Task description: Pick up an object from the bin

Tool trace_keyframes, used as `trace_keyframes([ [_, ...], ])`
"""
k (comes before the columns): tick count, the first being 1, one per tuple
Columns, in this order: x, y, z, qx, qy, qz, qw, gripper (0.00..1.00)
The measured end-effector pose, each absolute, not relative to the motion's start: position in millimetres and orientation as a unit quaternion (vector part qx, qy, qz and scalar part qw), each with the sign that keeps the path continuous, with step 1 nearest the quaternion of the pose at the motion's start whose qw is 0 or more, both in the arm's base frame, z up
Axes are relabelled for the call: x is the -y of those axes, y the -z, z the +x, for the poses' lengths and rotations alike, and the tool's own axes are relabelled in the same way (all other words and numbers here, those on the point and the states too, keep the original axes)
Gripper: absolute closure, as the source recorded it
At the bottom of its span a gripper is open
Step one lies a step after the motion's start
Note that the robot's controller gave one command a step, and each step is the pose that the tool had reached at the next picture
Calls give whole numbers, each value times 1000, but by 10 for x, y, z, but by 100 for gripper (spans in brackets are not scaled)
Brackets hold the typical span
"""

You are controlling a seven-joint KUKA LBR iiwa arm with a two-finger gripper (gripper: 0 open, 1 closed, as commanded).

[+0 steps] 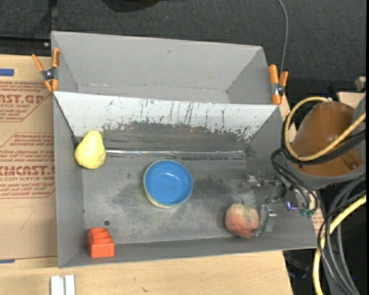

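Note:
My gripper (263,198) is low at the right end of the bin, open, with nothing between its fingers. A reddish-pink peach-like fruit (240,220) lies on the bin floor just left of the nearer fingertip (268,219), close to it or touching it. A blue round bowl (167,183) with a pale rim sits near the middle of the floor, well left of the gripper.
A yellow pear-shaped fruit (90,150) rests against the left wall. An orange block (101,243) lies in the front left corner. The arm with its orange cover and cables hangs over the bin's right rim.

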State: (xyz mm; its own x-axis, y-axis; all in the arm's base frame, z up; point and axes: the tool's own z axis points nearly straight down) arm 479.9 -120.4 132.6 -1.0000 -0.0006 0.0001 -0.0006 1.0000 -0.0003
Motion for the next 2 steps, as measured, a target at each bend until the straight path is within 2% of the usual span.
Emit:
trace_keyframes([
  [1,1204,-1326,4799,1000,0,0,0,0],
  [2,1026,-713,4861,1000,-1,11,-6,0],
])
